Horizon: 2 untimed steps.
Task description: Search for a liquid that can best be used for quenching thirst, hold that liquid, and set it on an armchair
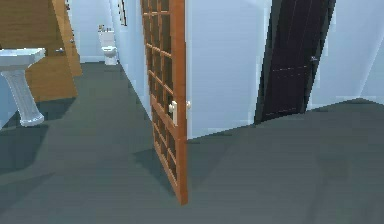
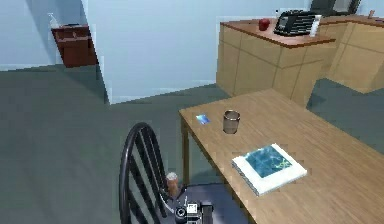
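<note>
Low at the arm side view's bottom, the gripper (image 2: 186, 209) sits between the dark chair (image 2: 140, 175) and the wooden table (image 2: 300, 130), a small brownish thing (image 2: 172, 182) just at its end. Whether the fingers grip it, I cannot tell. The drink is probably the cup (image 2: 231, 121), upright near the table's far left corner — likely set there for somebody seated.

Fwd: open wooden door (image 1: 165, 90) stands edge-on mid-view, splitting the floor (image 1: 290, 170); wide free stretch on its right up to a closed dark door (image 1: 295, 60), narrower lane on its left past a sink (image 1: 22, 70). Side: hand (image 2: 176, 200) sits low betw chair back (image 2: 143, 175) & surface (image 2: 310, 135) edge. Cup (image 2: 231, 121) & book (image 2: 270, 167) take up pts of the surface w/ bare wood betw them.
</note>
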### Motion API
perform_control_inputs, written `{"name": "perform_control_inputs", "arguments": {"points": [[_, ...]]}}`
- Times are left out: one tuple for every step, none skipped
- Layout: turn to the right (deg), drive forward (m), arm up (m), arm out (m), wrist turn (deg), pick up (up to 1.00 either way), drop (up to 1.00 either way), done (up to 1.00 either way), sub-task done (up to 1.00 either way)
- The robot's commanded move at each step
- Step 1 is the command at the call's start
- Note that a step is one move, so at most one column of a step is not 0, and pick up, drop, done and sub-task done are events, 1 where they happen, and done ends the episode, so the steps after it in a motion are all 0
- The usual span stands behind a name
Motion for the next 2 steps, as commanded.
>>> {"name": "perform_control_inputs", "arguments": {"points": [[0.0,0.00,0.48,0.00,0.0,0.00,0.00,0.00,0.00],[0.0,0.00,0.00,0.00,-45.0,0.00,0.00,0.00,0.00]]}}
